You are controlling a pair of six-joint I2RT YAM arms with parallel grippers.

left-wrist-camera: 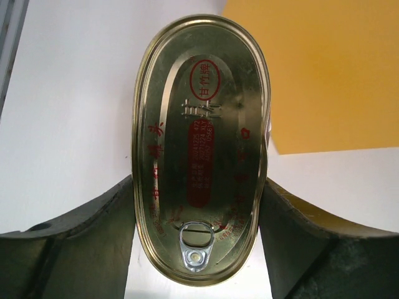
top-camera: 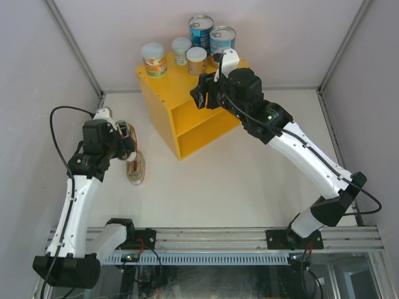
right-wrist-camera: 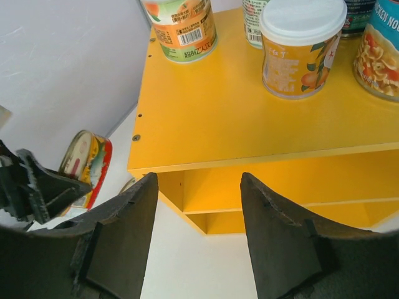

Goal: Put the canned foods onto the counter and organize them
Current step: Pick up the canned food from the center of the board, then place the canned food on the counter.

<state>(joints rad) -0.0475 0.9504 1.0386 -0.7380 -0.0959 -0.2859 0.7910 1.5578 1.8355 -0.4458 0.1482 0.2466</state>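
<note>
The yellow counter (top-camera: 163,93) stands at the back centre. On its top are three pale-lidded cans (top-camera: 154,59) (top-camera: 181,50) (top-camera: 196,60) and two tall blue-labelled cans (top-camera: 201,31) (top-camera: 222,40). My left gripper (top-camera: 126,142) is shut on a flat oval tin (left-wrist-camera: 199,156), its gold lid and pull tab facing the camera, left of the counter (left-wrist-camera: 324,75). That tin shows red-yellow in the right wrist view (right-wrist-camera: 87,163). A second oval tin (top-camera: 136,168) lies on the table below it. My right gripper (right-wrist-camera: 199,180) is open and empty over the counter's front edge (right-wrist-camera: 237,112).
Grey walls with slanted metal posts close in the back and both sides. The counter has an open front with one inner shelf (top-camera: 196,128). A metal rail (top-camera: 218,240) runs along the near edge. White table (top-camera: 237,180) lies in front of the counter.
</note>
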